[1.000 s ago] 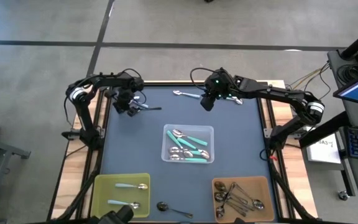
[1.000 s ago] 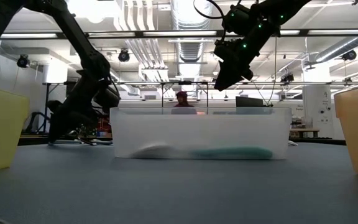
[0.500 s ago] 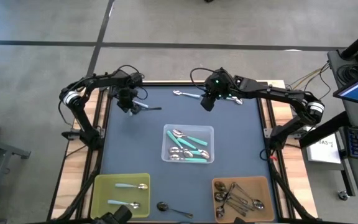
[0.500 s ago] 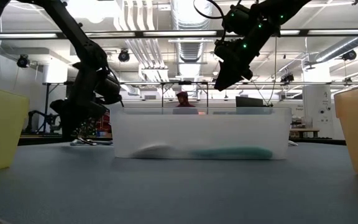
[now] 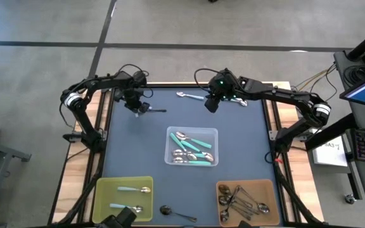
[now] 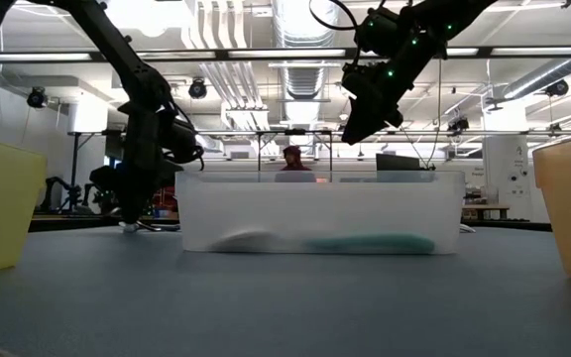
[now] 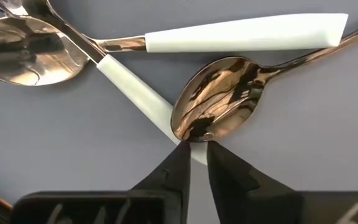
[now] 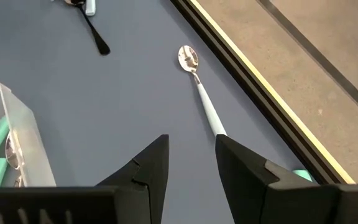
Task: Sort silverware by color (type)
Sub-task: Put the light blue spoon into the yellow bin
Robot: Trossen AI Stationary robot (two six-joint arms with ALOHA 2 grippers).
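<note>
The left hand (image 5: 137,106) is seen in the high view lowered over a small cluster of spoons at the table's (image 5: 132,145) far left, while the right hand (image 5: 211,103) hangs above the far middle, fingers apart and empty, near a pale-handled spoon (image 5: 191,96). In the left wrist view the fingertips (image 7: 180,163) are nearly closed at the rim of a dark-handled spoon's bowl (image 7: 219,106), which lies across a white handle (image 7: 138,99). It is judged that only the dark spoon should be pinched, at its bowl edge, so the white ones are not dragged along.

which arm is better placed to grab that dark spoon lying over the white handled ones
The left. Its gripper is down at the dark spoon, fingers nearly closed at the bowl's edge. The right gripper hangs raised, open, across the table.
</note>
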